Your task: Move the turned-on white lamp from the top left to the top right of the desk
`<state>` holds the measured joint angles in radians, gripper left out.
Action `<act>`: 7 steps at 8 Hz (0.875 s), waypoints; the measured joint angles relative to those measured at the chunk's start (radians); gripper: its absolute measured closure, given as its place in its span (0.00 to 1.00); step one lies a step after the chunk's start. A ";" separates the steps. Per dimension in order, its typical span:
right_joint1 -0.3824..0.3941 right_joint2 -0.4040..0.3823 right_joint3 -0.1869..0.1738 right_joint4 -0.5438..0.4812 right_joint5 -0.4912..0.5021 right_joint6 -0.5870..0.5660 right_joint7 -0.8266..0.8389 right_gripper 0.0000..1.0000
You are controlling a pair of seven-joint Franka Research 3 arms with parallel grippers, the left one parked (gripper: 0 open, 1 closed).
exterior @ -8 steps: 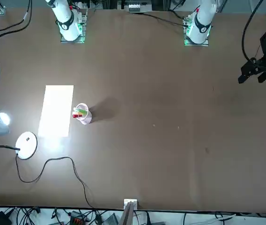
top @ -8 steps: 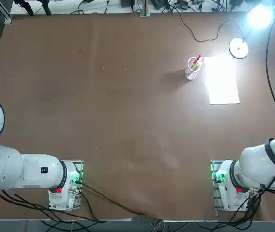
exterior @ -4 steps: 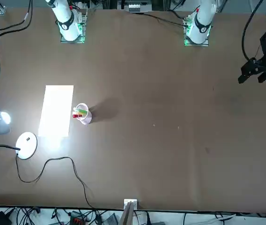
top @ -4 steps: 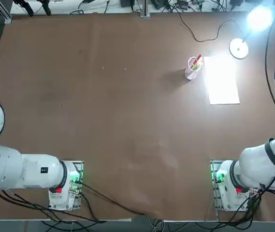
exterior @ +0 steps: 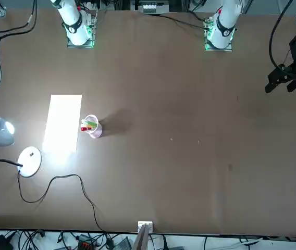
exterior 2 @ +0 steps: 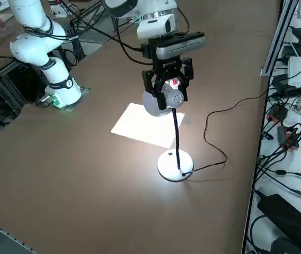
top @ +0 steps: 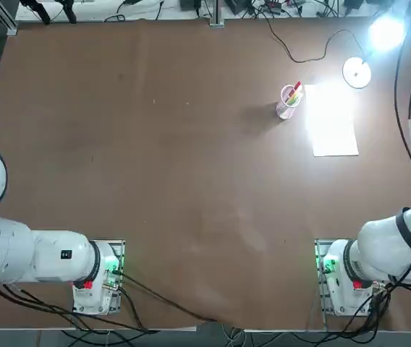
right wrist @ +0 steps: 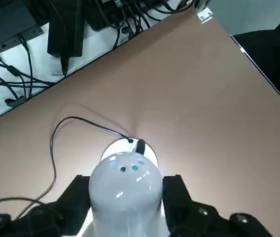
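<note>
Lamp stands lit at the far right corner of the desk, as the overhead view shows it, beside the white paper sheet with the clear pen cup just past that. Right arm reaches over that corner; right gripper sits at the lamp head, one finger on each side, opening around the head's rounded shell. Disc base rests flat on the desk, slim neck rising to the head, thin black cord trailing off the far edge. Judgement: light fixture, weight mostly in the base; smooth domed head likely slippery in the fingers; neck looks thin and may flex. Neck just under the head would seem the firmer hold. Cord slack limits any carry.
</note>
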<state>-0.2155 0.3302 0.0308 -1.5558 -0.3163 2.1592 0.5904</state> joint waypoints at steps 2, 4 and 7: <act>-0.001 -0.002 -0.001 0.001 -0.002 -0.001 0.000 0.00; -0.004 -0.022 -0.005 0.026 -0.002 0.001 -0.001 0.00; -0.008 -0.086 -0.015 0.117 -0.002 -0.015 -0.002 0.00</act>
<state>-0.2231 0.2444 0.0154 -1.4388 -0.3187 2.1445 0.5888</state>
